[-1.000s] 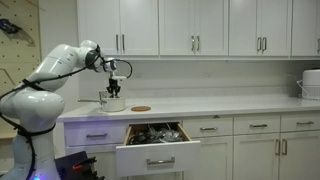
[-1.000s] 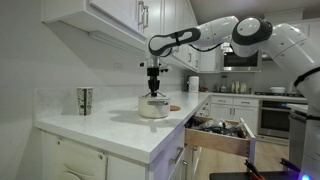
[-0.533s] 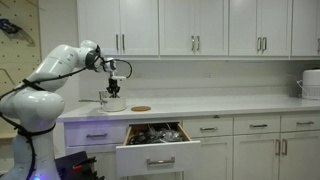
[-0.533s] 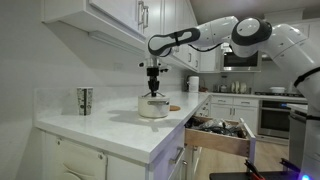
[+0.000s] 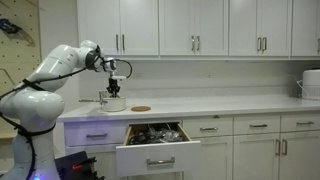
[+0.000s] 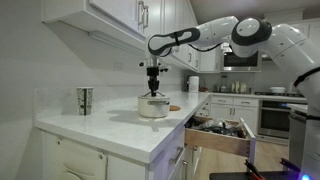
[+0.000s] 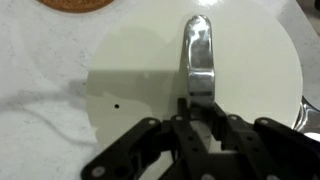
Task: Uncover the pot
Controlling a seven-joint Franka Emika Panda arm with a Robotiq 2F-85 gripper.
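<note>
The pot is small and silvery-white and stands on the white counter in both exterior views. A white lid with a silver arched handle covers it. My gripper points straight down over the pot, and its fingers are closed on either side of the lid handle. In both exterior views the gripper sits right on top of the pot. The lid rests on the pot.
A flat brown disc lies on the counter beside the pot, also at the wrist view's top edge. A drawer full of utensils stands open below the counter. A patterned cup stands by the wall. Upper cabinets hang overhead.
</note>
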